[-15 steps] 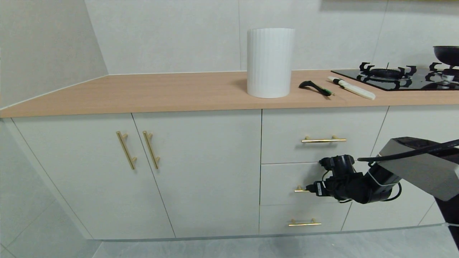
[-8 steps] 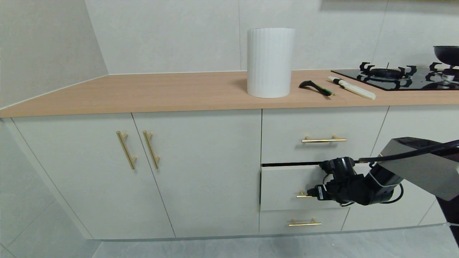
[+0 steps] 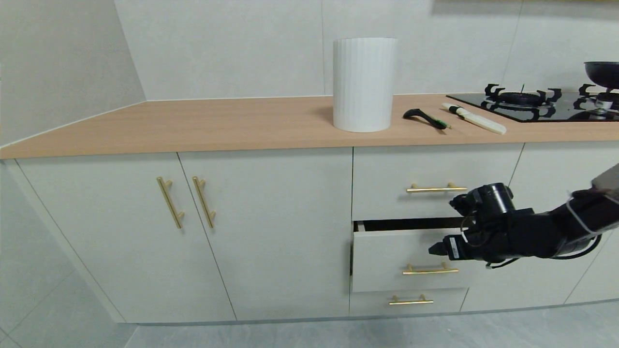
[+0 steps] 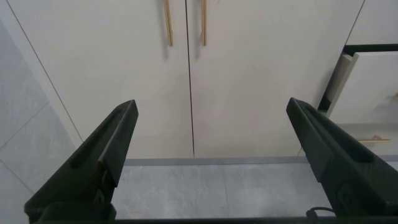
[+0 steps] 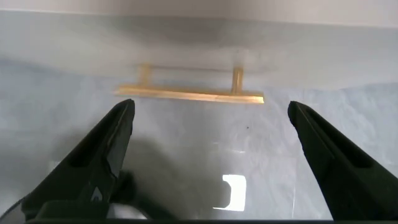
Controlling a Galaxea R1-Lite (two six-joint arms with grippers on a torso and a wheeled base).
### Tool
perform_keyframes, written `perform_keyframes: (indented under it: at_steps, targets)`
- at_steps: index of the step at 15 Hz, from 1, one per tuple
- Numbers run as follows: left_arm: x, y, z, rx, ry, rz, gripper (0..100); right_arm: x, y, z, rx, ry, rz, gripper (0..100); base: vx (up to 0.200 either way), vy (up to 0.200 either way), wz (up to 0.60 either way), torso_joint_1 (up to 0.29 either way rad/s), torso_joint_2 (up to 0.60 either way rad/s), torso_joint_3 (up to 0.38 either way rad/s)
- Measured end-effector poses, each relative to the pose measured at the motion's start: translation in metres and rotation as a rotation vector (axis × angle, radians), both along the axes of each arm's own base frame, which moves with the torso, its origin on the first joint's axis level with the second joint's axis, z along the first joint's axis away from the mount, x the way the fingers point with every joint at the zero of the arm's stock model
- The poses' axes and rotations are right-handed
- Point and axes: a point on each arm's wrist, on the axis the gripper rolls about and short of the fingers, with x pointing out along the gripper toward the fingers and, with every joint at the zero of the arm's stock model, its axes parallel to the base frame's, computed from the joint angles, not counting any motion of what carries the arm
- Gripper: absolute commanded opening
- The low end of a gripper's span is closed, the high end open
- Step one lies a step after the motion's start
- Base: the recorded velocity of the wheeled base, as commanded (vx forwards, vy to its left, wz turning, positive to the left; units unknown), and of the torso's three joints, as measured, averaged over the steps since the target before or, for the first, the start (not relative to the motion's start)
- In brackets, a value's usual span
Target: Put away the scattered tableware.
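Observation:
On the wooden counter (image 3: pixel 217 123) lie a black and green peeler (image 3: pixel 425 117) and a white knife (image 3: pixel 475 119) with a dark handle, right of a tall white ribbed container (image 3: pixel 365 84). Below them the middle drawer (image 3: pixel 382 256) stands partly pulled out, its dark inside showing along the top. My right gripper (image 3: pixel 434 250) hovers open just above that drawer's gold handle (image 3: pixel 430 270), touching nothing. In the right wrist view the right gripper (image 5: pixel 210 109) faces a drawer front with a gold handle (image 5: pixel 193 93). The left gripper (image 4: pixel 211 106) is open and low, facing the cabinet doors (image 4: pixel 186 74).
A black gas hob (image 3: pixel 537 104) with a dark pan (image 3: pixel 602 72) sits at the counter's right end. The top drawer (image 3: pixel 435 181) and bottom drawer (image 3: pixel 411 302) are closed. The open drawer's edge (image 4: pixel 345 71) juts out beside the double doors (image 3: pixel 186 203). Grey floor tiles (image 3: pixel 338 333) lie below.
The middle drawer has slid out from shut to partly open. My right gripper has let go of its handle and has risen above it, shifting right.

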Motion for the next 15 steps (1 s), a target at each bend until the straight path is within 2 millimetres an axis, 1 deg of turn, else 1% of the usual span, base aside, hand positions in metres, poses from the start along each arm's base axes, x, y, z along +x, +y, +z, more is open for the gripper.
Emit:
perform_keyframes:
  at_steps: [2,3,4,6,8,10,12,15]
  targets:
    - [0.0,0.0,0.0,0.0,0.0,0.0,100,-0.016,0.007,0.03,0.018,-0.048,0.03,100,0.0,0.0,0.0,0.0,0.0,0.0]
    - [0.0,0.0,0.0,0.0,0.0,0.0,100,-0.018,0.009,0.038,0.023,-0.068,0.038,100,0.0,0.0,0.0,0.0,0.0,0.0]
    - [0.0,0.0,0.0,0.0,0.0,0.0,100,-0.017,0.009,0.042,0.029,-0.091,0.039,100,0.0,0.0,0.0,0.0,0.0,0.0]
    - [0.0,0.0,0.0,0.0,0.0,0.0,100,-0.006,0.013,0.046,0.043,-0.15,0.039,100,0.0,0.0,0.0,0.0,0.0,0.0]
    - [0.0,0.0,0.0,0.0,0.0,0.0,100,0.008,0.017,0.04,0.054,-0.212,0.04,100,0.0,0.0,0.0,0.0,0.0,0.0]
    - [0.0,0.0,0.0,0.0,0.0,0.0,100,0.02,0.021,0.027,0.057,-0.259,0.036,100,0.0,0.0,0.0,0.0,0.0,0.0]
    - [0.0,0.0,0.0,0.0,0.0,0.0,100,0.028,0.023,0.009,0.048,-0.251,0.029,100,0.0,0.0,0.0,0.0,0.0,0.0]
    - [0.0,0.0,0.0,0.0,0.0,0.0,100,0.038,0.022,-0.009,0.045,-0.256,0.024,100,0.0,0.0,0.0,0.0,0.0,0.0]
